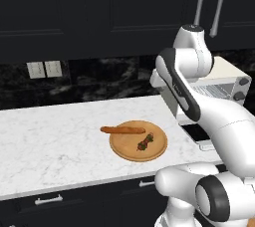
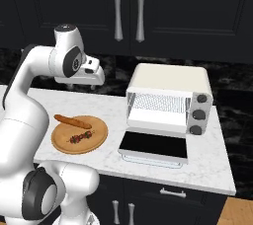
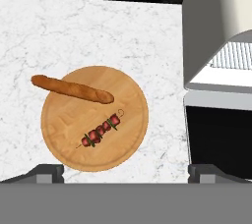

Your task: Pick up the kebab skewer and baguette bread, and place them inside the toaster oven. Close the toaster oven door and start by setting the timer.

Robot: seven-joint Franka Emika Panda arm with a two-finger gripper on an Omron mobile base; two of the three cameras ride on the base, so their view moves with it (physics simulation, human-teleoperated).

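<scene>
Wooden plate (image 3: 69, 134) lies directly below the gripper (image 3: 126, 176), carrying the kebab skewer (image 3: 101, 130) and, beyond it, the baguette bread (image 3: 72, 89). Jaws stand wide, holding nothing. Best to descend straight, straddling the skewer's thin stick crosswise. The toaster oven (image 3: 219, 31), door (image 3: 221, 137) down, is cut off rightward; fingertips barely show.

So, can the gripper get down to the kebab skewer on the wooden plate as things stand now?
Probably yes. The kebab skewer lies uncovered on the wooden plate, apart from the baguette bread, and the open gripper hangs above with nothing between.
</scene>
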